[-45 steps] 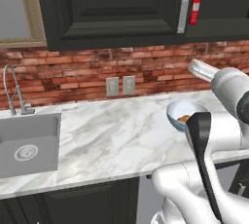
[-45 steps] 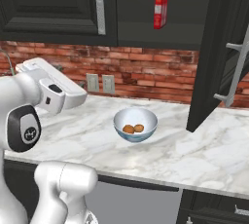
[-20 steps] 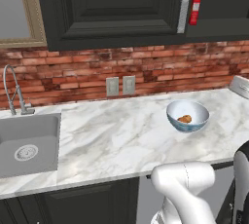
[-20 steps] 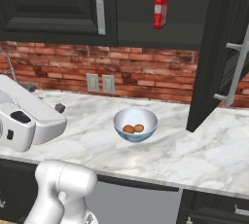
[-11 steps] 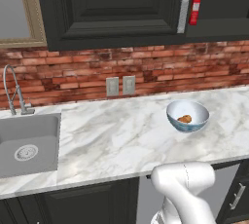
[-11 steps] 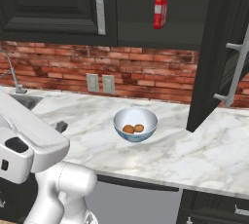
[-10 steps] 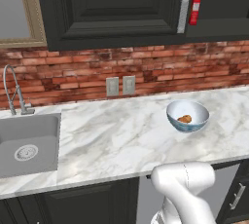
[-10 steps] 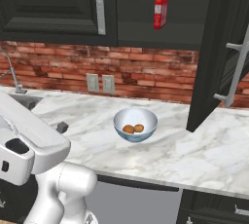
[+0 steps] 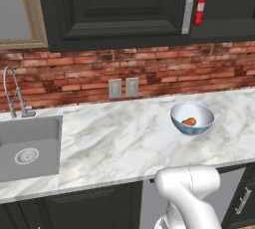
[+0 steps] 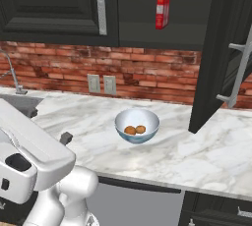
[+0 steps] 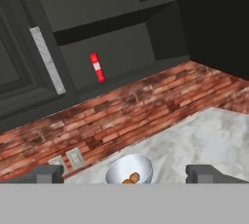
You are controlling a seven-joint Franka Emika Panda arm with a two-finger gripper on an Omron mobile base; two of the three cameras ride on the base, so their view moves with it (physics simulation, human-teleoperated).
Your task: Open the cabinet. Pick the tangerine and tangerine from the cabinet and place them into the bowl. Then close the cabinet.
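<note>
**Operator:** With both tangerines (image 10: 135,130) sitting side by side in the bowl (image 10: 137,126), I read the picking as done; what's left is shutting the cabinet (image 11: 112,38).

**Partner:** Where's the door from where you're parked?

**Operator:** Swung out over the counter (image 10: 197,161), well to my right. In the right base view the door (image 10: 221,48) stands edge-on, running from above the frame down to just over the marble, with its bar handle (image 10: 238,70) facing right. Its long axis is vertical, and so is the handle's.

**Partner:** And your gripper?

**Operator:** Through the hand camera the gripper (image 11: 131,174) has its tips spread wide with nothing between them. It looks up and forward at the bowl, the brick wall and the open shelves, where the red carton (image 11: 97,67) stands. It's low and pulled back from the counter edge, I judge.

**Partner:** So which way do you move?

**Operator:** Up and to the right. The door's dark slab fills the upper right of the hand view, so it lies right of the hand's line. I'd want the hand on the outer, handle side of the door, then push it leftward toward the cabinet. The bowl stands left of the door's lower edge, so I expect the swing to clear it.
</note>
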